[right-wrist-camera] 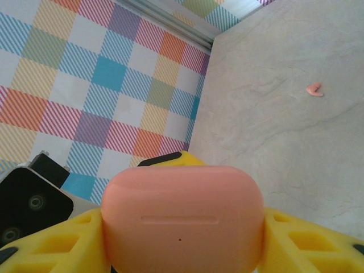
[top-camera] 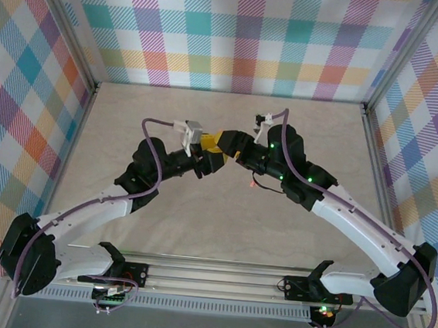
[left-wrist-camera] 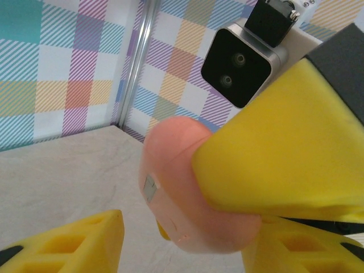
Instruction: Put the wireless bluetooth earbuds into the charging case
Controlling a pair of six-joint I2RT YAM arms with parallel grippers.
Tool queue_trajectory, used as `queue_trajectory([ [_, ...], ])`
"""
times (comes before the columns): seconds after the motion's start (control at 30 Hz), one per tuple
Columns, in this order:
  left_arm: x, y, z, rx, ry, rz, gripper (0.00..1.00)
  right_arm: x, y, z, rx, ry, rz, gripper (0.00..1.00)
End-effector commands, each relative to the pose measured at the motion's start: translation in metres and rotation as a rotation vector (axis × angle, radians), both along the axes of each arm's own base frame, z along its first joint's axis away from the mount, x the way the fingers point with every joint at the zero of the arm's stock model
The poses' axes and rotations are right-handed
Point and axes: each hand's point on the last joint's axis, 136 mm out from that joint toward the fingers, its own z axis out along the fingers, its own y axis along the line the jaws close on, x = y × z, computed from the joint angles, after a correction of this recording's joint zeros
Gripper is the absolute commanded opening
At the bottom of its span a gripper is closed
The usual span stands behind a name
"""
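Your right gripper (right-wrist-camera: 182, 242) clamps the pink case (right-wrist-camera: 182, 213); your left gripper (left-wrist-camera: 185, 242) sits open around it; pink earbud (right-wrist-camera: 314, 89) lies well apart.

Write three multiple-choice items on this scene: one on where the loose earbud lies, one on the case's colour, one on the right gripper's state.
1. Where does the loose earbud lie?
A. Between yellow fingers.
B. On the table, lying free.
C. Against the checked wall.

2. What colour is the charging case?
A. White.
B. Blue.
C. Salmon-pink.

3. How does the right gripper stand?
A. Shut on the charging case.
B. Open, with nothing between its fingers.
C. Lying flat on the table.

Key:
1 B: the right wrist view shows it alone on the marbled top.
2 C: both wrist views show a salmon-pink shell.
3 A: its yellow fingers press on both sides of the case.
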Motion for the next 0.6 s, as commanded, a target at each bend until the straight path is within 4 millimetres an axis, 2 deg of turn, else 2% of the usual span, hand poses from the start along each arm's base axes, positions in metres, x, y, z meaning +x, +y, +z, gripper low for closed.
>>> queue_trajectory([
  [0.0, -0.002, -0.006, 0.030, -0.082, -0.077, -0.008, 0.54, -0.003, 0.002, 0.026, 0.101, -0.027, -0.001, 0.57],
  [0.13, 0.004, -0.009, 0.038, -0.120, -0.099, 0.008, 0.48, -0.002, 0.002, 0.027, 0.104, -0.026, -0.010, 0.57],
  [0.37, 0.008, -0.012, 0.040, -0.106, -0.107, 0.015, 0.22, -0.001, 0.001, 0.015, 0.080, -0.004, -0.017, 0.58],
  [0.57, 0.006, -0.010, 0.035, -0.087, -0.090, 0.016, 0.14, 0.000, 0.001, 0.009, 0.064, 0.000, -0.021, 0.61],
])
